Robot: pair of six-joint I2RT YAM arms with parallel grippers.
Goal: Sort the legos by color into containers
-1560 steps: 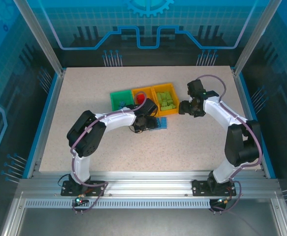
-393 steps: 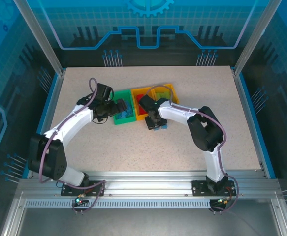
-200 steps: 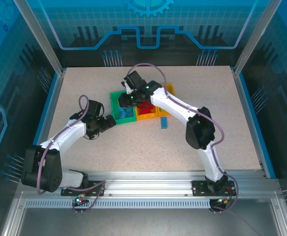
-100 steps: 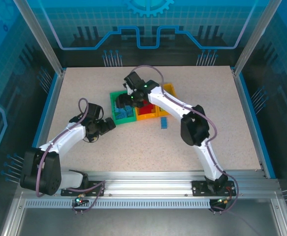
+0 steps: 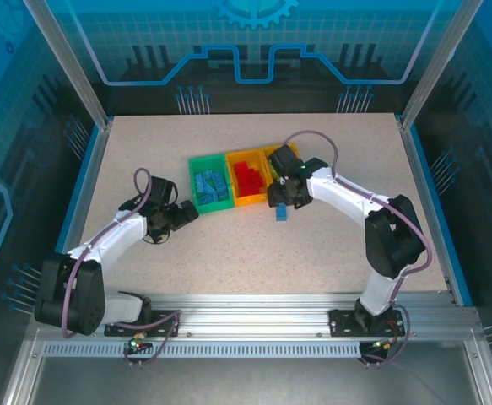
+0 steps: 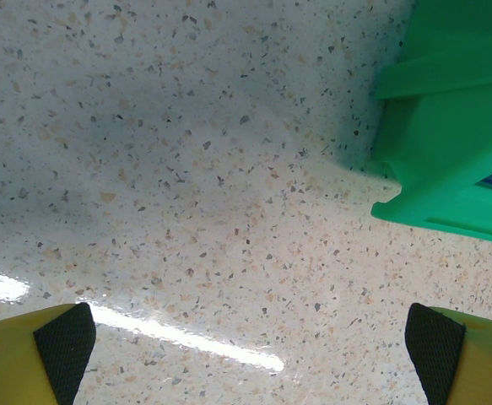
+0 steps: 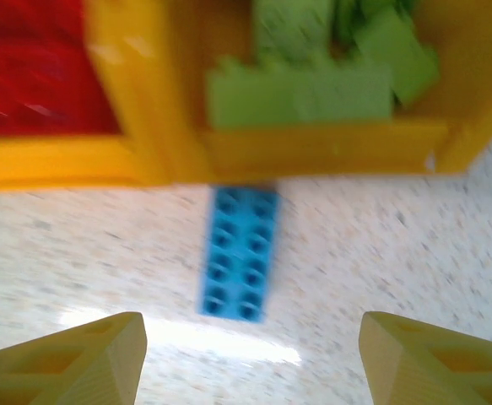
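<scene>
A green bin (image 5: 193, 180) holds several blue legos (image 5: 212, 186). Beside it, an orange bin (image 5: 250, 201) holds red legos (image 5: 247, 175). A second orange bin (image 7: 313, 148) holds lime green legos (image 7: 313, 84) and lies partly under my right arm in the top view. One blue lego (image 5: 281, 212) (image 7: 239, 253) lies flat on the table just in front of the orange bins. My right gripper (image 5: 282, 196) (image 7: 254, 363) hangs open over it, one finger to each side, not touching it. My left gripper (image 5: 190, 212) (image 6: 246, 354) is open and empty over bare table, left of the green bin's corner (image 6: 448, 126).
Apart from the lone blue lego, the speckled table (image 5: 229, 253) is bare in front of the bins and to both sides. Blue rails (image 5: 77, 202) run along the table's edges. The right wrist view is blurred by motion.
My right arm has swung from above the green bin to the right and now hangs over the lone blue lego. More blue legos lie in the green bin. The left arm has moved to the left.
</scene>
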